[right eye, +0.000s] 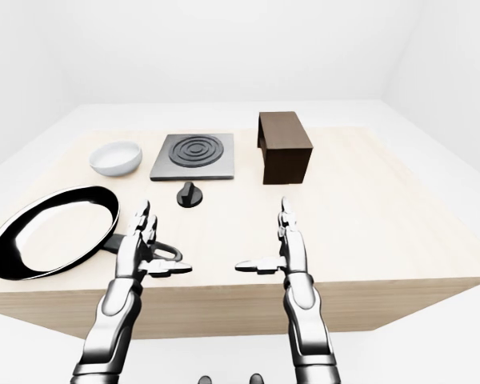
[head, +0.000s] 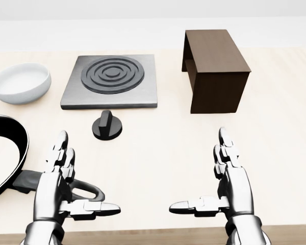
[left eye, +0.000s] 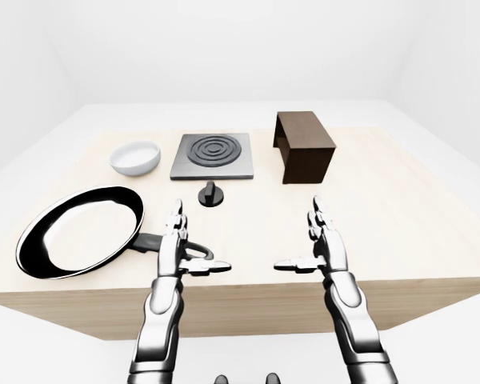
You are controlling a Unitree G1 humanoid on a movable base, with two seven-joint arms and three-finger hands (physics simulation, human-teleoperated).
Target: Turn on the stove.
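In my left-eye view a pale wooden table point(left eye: 400, 216) fills a bare white room, stove point(left eye: 213, 155) at upper centre. In my head view its knob point(head: 107, 125) sits just below; my left hand point(head: 58, 184) and right hand point(head: 229, 181) hover, fingers spread, holding nothing.

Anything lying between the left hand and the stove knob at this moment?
No. In the head view, only bare tabletop separates the left hand from the knob; the pan handle sits lower, beside the hand.

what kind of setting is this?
Likely a bare simulated kitchen workbench: a wooden table in a white room, holding a hotplate with its knob, a frying pan and a bowl.
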